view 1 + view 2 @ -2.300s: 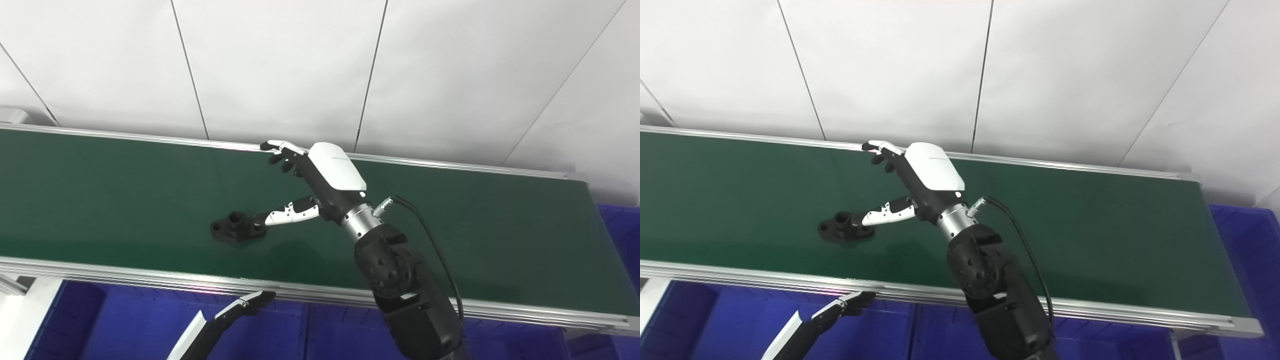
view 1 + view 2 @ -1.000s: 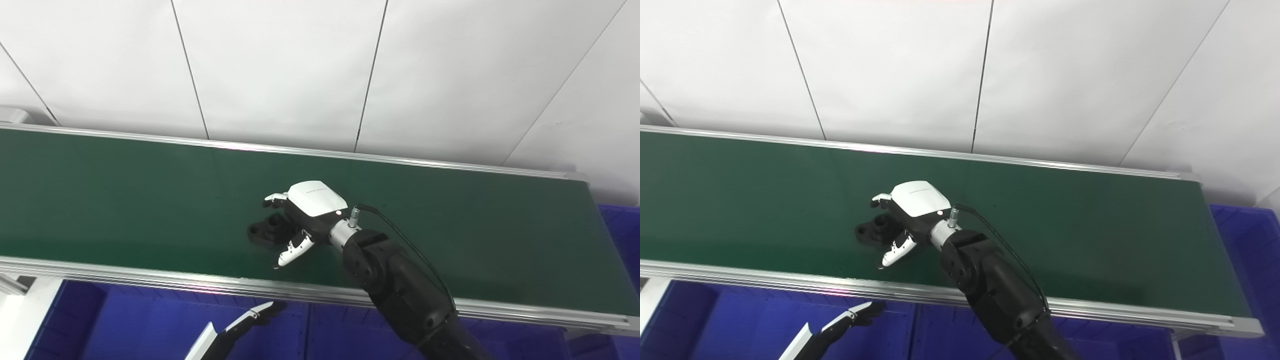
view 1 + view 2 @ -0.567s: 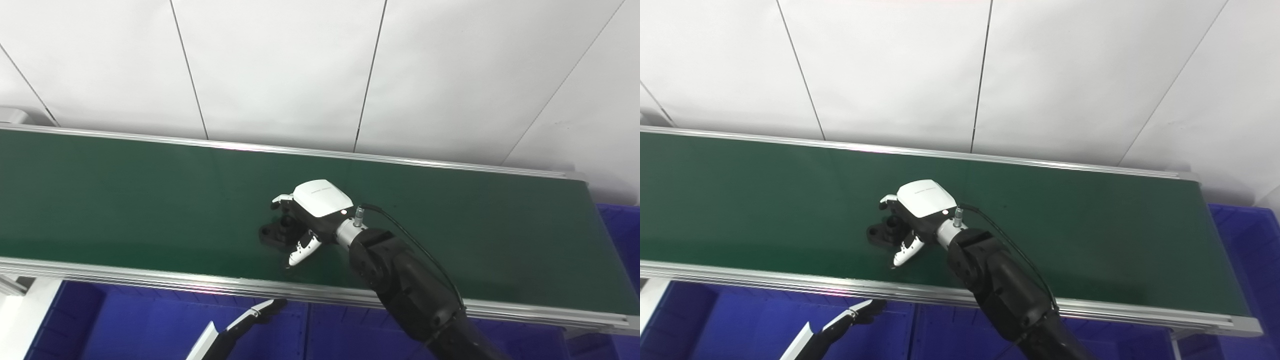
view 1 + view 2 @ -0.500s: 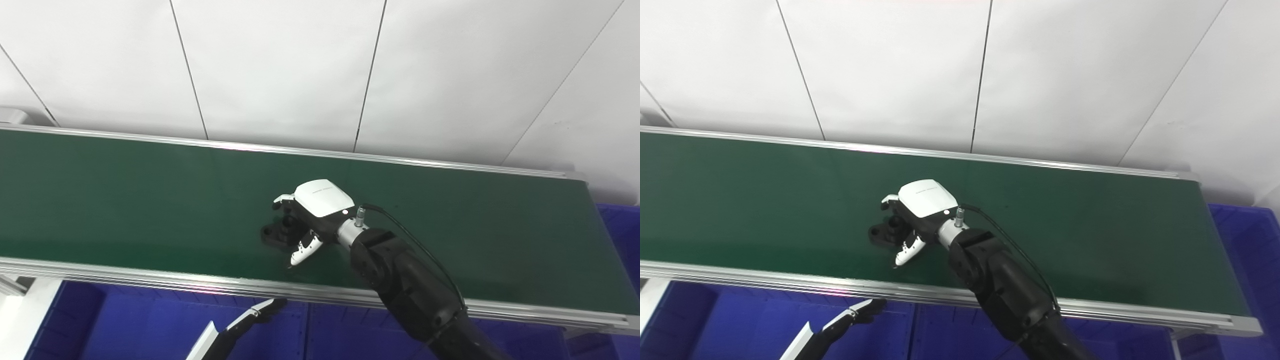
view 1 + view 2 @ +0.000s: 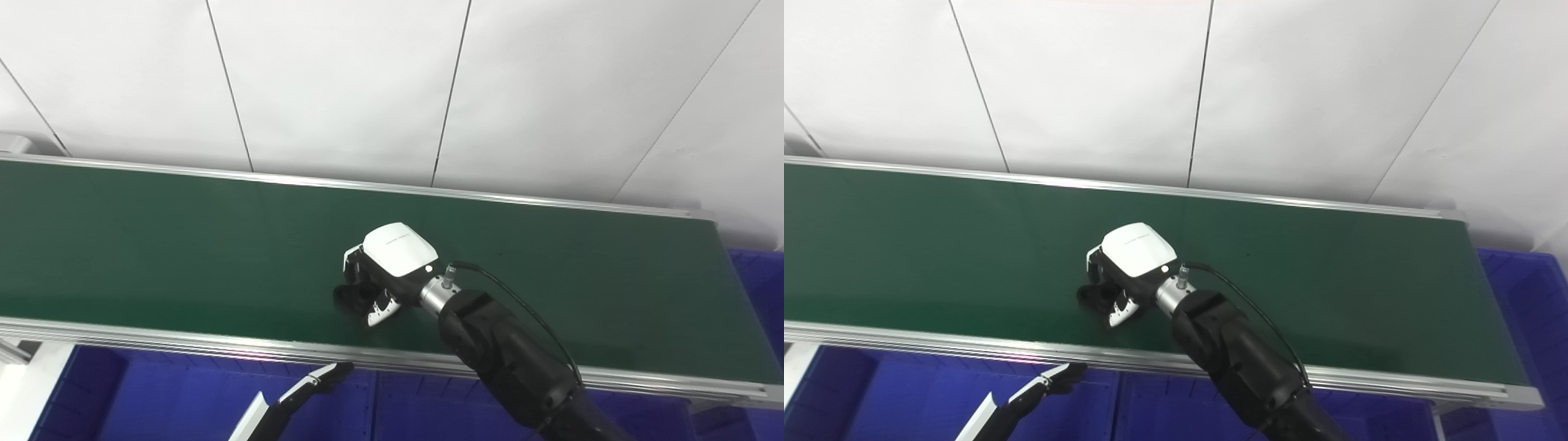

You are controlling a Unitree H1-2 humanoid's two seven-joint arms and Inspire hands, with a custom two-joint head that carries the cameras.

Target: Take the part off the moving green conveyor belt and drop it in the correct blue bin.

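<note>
- The right hand (image 5: 384, 278) is low on the belt (image 5: 153, 245), with its fingers (image 5: 351, 260) curled down over the part (image 5: 354, 296) and the thumb (image 5: 381, 308) pressed in from the near side. It looks closed on the part, but the hand covers most of it, so I cannot be sure how firm the hold is.
- The part is black and only a small piece of it shows, at the left under the palm. It seems to be touching the belt, around the middle of the length, nearer to the front rail than to the back one.
- The left hand (image 5: 1053, 378) is below the front rail, over a bin (image 5: 159, 398). Only a little of it is visible and it carries nothing; whether its fingers are spread or closed I cannot tell.
- Done, in my judgement: the reach and the closing of the fingers around the part.
- Not yet done: the lift from the belt, the carry to a bin, and the release.
- Blue bins show under the front rail and another one at the far right end (image 5: 1528, 294). Which bin is the correct one is not possible to say from these views.
- I would put the task at a little under half, because the part has not left the belt.
- A risk is that the belt drags the part under the fingers if the hold is loose.
</note>
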